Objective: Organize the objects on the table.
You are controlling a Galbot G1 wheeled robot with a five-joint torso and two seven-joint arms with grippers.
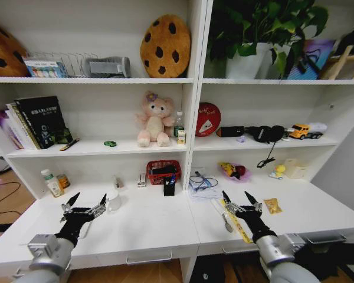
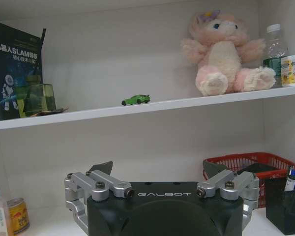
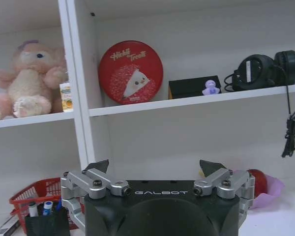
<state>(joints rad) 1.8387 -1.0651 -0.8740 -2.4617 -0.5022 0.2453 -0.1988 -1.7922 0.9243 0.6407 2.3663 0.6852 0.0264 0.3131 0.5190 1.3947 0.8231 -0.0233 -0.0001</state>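
Table (image 1: pixel 159 227): long white top, seen across the lower head view; drawers w/ silver bar handles along the front edge.
Shelves (image 1: pixel 100 147): white boards above the table, split by an upright divider.
Left gripper (image 1: pixel 83 208): held over the table's left part, fingers spread apart, nothing between them; same seen in the left wrist view (image 2: pixel 158 173), aimed at the shelf back.
Right gripper (image 1: pixel 241 201): held over the table's right part, fingers spread apart, nothing gripped; also seen in the right wrist view (image 3: pixel 157 169).
Bear (image 1: pixel 155 119): pink plush, seated upright on the mid shelf, just left of the divider.
Basket (image 1: pixel 163 171): red mesh, set on the table at the back, near the divider.
Pen cup (image 1: pixel 169 186): black, placed just in front of the basket; blue and white pens (image 2: pixel 291 178) stood in it.
Ruler (image 1: pixel 236 221): yellow strip laid flat on the table, partly hidden under the right gripper.
Bottle (image 1: pixel 49 183): white w/ green band, at the table's far left, back.
Can (image 1: pixel 63 180): small, yellow-labelled, stood just beside the bottle.
Car (image 2: pixel 135 100): tiny, green, parked on the mid shelf, well left of the bear; not on the table.
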